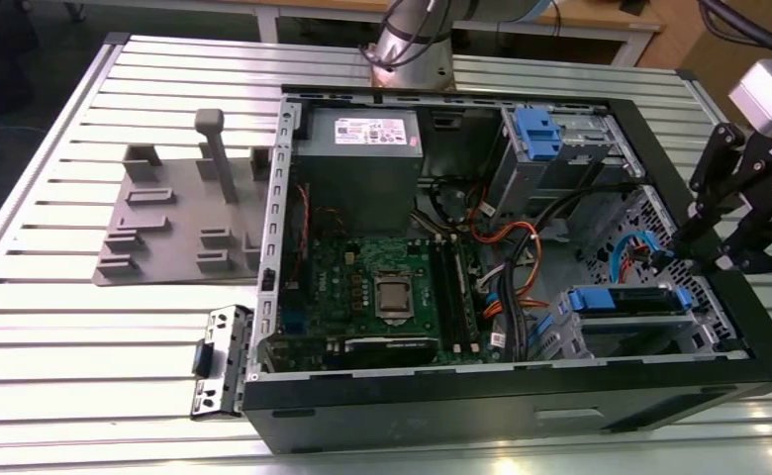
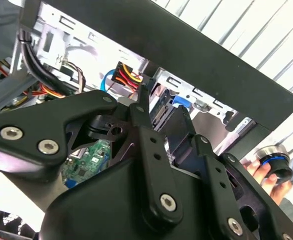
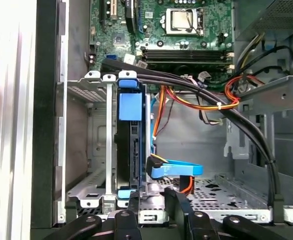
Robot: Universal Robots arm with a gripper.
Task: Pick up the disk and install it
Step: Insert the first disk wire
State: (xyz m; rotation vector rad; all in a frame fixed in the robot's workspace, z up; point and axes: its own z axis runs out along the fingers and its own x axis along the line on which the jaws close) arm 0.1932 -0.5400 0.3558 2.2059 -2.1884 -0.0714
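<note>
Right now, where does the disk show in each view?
Exterior view: the disk sits in the silver cage on the exterior view's right.
First wrist view: it stands on edge in that cage.
Second wrist view: probably the blue-tipped slab by the cage.
Shared landmark: the blue cable.

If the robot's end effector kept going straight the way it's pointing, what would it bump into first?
Probably the disk with blue rails, standing in its metal drive cage; the end effector points right at its near end, though depth is hard to judge.
</note>
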